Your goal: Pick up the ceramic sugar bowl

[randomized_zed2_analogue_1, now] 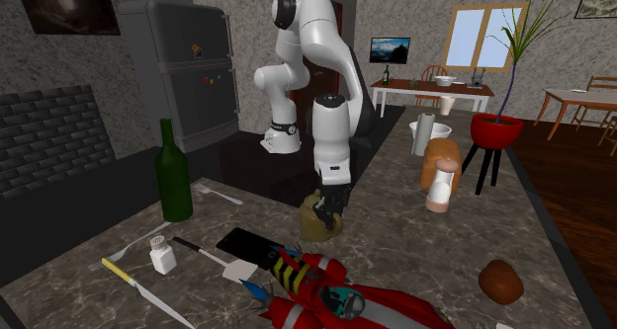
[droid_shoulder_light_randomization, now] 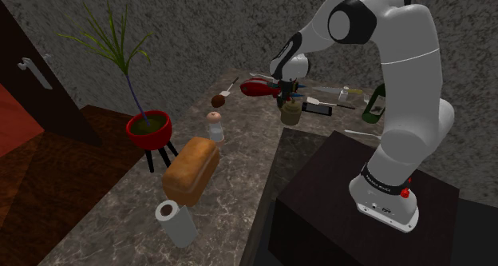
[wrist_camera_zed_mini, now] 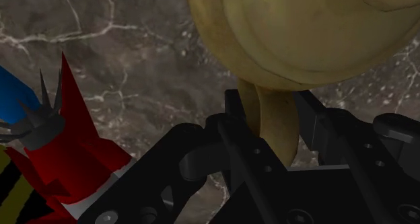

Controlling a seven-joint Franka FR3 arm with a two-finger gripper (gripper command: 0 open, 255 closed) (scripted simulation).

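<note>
Sugar bowl, a tan, rounded pot (wrist_camera_zed_mini: 303,34) with a side handle, sits on the dark, white-veined stone counter (randomized_zed2_analogue_1: 415,248). The black end effector (wrist_camera_zed_mini: 272,112) clamps that handle between its two fingers. Near it lies a red, spiky toy (wrist_camera_zed_mini: 74,155). Farther off stands a dark green glass bottle (randomized_zed2_analogue_1: 175,174).

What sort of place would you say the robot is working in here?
Most likely a home kitchen opening onto a dining area: a grey fridge with magnets, a marbled counter carrying a tan sugar bowl, a green bottle and a fork, and a dining table beyond.
</note>
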